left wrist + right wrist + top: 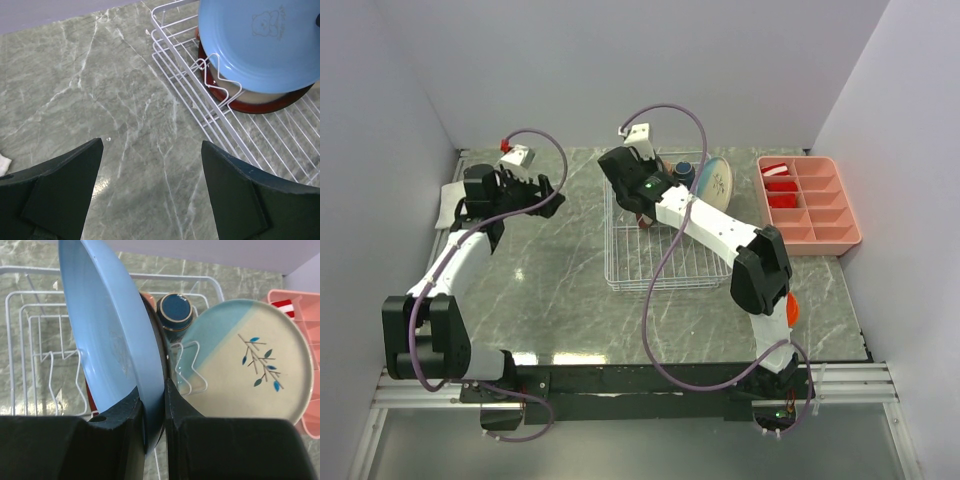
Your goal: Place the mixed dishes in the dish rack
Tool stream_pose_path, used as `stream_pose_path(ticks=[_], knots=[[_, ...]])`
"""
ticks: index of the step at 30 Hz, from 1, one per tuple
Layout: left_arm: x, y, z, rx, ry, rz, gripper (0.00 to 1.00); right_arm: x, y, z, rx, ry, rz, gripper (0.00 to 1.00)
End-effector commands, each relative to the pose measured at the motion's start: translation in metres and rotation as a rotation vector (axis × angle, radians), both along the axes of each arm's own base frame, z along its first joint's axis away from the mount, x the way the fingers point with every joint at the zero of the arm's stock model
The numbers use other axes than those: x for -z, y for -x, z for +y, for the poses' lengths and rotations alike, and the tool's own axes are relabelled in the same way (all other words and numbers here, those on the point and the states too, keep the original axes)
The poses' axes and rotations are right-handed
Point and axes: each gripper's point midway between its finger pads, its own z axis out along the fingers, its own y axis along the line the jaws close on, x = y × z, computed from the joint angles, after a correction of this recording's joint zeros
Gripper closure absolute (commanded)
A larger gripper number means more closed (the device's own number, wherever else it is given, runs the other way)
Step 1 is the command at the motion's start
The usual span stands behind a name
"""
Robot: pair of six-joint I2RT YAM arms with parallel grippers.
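Grey-green marble covers the table (550,290) under plain lilac walls, with the rack (665,265) in the middle and a pink tray (820,235) off to its right. Over the rack's far half, the right gripper (154,400) is clamped on the rim of a blue plate (105,340). Its fingers (120,415) are nearly together, one on each face, so the plate stands on edge and leans slightly. Close behind it a maroon plate (260,102) stands among the prongs. Whether the blue plate's lower edge rests on the wires cannot be told. A mug (175,312) sits at the rack's far side, and a leaf plate (250,360) leans at the far right corner. The blue plate looks stiff, smooth and glossy, so it is probably slippery, of moderate weight, and liable to chip if it knocks its neighbour or drops. A narrow pinch on the rim is the only practical hold, but it lets the plate pivot. It likely needs a firm squeeze and a slow descent between the prongs. The left gripper (151,150) hovers over bare table left of the rack, near a cloth (448,205), with its jaws wide apart and touching nothing.
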Motion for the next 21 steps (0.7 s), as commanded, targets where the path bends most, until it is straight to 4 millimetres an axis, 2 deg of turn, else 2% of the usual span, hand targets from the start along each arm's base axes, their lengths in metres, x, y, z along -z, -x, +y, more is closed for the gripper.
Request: stream_pose_path(ticks=[1,4,10,14,18,19,21], knots=[[-0.016,0.002,-0.009,0.018,-0.048,-0.078,0.14,0.019,0.012,0.006,0.002,-0.013,0.052,1.00],[-0.018,0.003,-0.013,0.020,-0.067,-0.093,0.13,0.029,0.019,0.010,0.005,-0.030,0.077,1.00],[-0.004,0.011,-0.025,0.030,-0.102,-0.069,0.12,0.041,0.022,0.018,-0.009,-0.054,0.118,1.00],[0.001,0.017,-0.032,0.035,-0.089,-0.051,0.11,0.050,0.033,0.024,-0.035,-0.064,0.161,0.98],[0.004,0.018,-0.031,0.014,-0.087,-0.041,0.10,0.043,0.037,0.024,-0.047,-0.071,0.154,0.77],[0.004,0.017,-0.030,0.005,-0.086,-0.039,0.08,0.039,0.036,0.025,-0.055,-0.078,0.145,0.66],[0.006,0.012,-0.026,-0.026,-0.085,-0.026,0.05,0.026,0.039,0.027,-0.089,-0.100,0.142,0.58]])
